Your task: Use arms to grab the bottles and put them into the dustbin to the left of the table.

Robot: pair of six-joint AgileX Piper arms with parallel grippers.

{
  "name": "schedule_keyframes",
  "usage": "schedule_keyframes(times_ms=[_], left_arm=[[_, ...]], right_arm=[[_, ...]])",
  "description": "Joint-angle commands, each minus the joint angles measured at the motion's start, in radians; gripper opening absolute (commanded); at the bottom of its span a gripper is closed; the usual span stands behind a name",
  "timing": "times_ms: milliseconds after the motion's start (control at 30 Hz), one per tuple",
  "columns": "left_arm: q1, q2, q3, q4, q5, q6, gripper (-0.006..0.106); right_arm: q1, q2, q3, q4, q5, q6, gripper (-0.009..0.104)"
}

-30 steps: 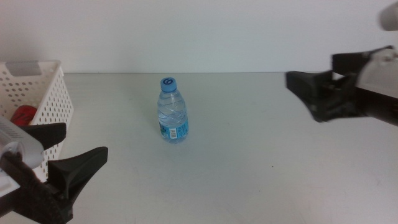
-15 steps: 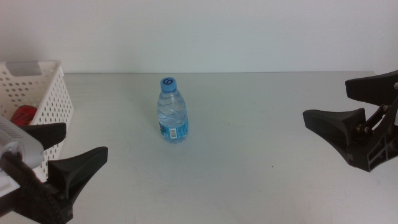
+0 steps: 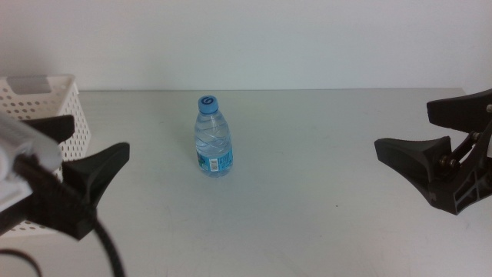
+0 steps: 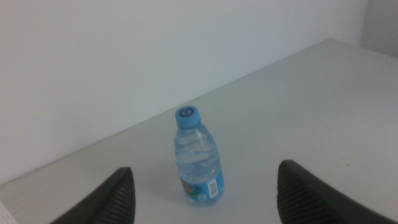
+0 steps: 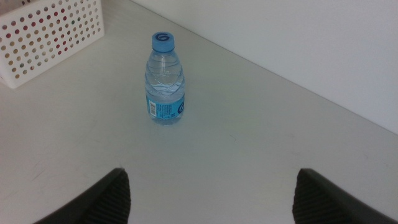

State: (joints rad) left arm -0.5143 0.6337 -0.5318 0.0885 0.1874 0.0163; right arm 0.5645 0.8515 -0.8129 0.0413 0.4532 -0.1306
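A clear bluish water bottle (image 3: 213,138) with a blue cap stands upright in the middle of the table (image 3: 307,215). The white perforated dustbin (image 3: 48,91) sits at the table's left end, partly hidden by my left arm. My left gripper (image 3: 100,135) is open in front of the dustbin, well left of the bottle and pointing toward it. In the left wrist view, the bottle (image 4: 198,155) stands some way ahead between the spread jaws. My right gripper (image 3: 403,127) hangs open at the right, far from the bottle (image 5: 165,81).
The dustbin (image 5: 50,31) shows reddish and yellowish colour through its holes in the right wrist view. A white wall runs behind the table's far edge. Bare tabletop lies between each gripper and the bottle.
My left gripper has risen and now covers more of the dustbin's front. The right gripper dropped lower and pulled back to the right a second ago, then stayed put. The bottle has not moved.
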Motion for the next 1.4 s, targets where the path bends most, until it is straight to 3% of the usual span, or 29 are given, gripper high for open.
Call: schedule_keyframes(times_ms=[0, 367, 600, 800, 933, 1100, 1367], left_arm=[[0.017, 0.043, -0.028, 0.005, -0.147, -0.016, 0.075], [0.08, 0.301, -0.009, 0.004, -0.394, -0.016, 0.075], [0.106, 0.374, 0.191, -0.004, -0.799, -0.054, 0.075], [0.106, 0.453, 0.298, 0.026, -0.964, -0.132, 0.075], [0.106, 0.53, 0.296, 0.036, -1.046, -0.12, 0.078], [0.106, 0.646, 0.234, 0.036, -1.088, -0.122, 0.094], [0.107, 0.803, 0.064, 0.01, -1.088, -0.125, 0.094]], right_arm=[[-0.005, -0.009, -0.027, -0.002, -0.061, -0.015, 0.067], [-0.005, -0.009, -0.027, -0.002, -0.059, -0.015, 0.067], [-0.005, -0.009, -0.027, -0.002, -0.058, -0.015, 0.067], [-0.005, -0.009, -0.027, -0.002, -0.055, -0.015, 0.067], [-0.005, -0.009, -0.027, -0.002, -0.055, -0.015, 0.067], [-0.005, -0.009, -0.027, -0.002, -0.055, -0.015, 0.067], [-0.005, -0.009, -0.027, -0.002, -0.055, -0.015, 0.067]])
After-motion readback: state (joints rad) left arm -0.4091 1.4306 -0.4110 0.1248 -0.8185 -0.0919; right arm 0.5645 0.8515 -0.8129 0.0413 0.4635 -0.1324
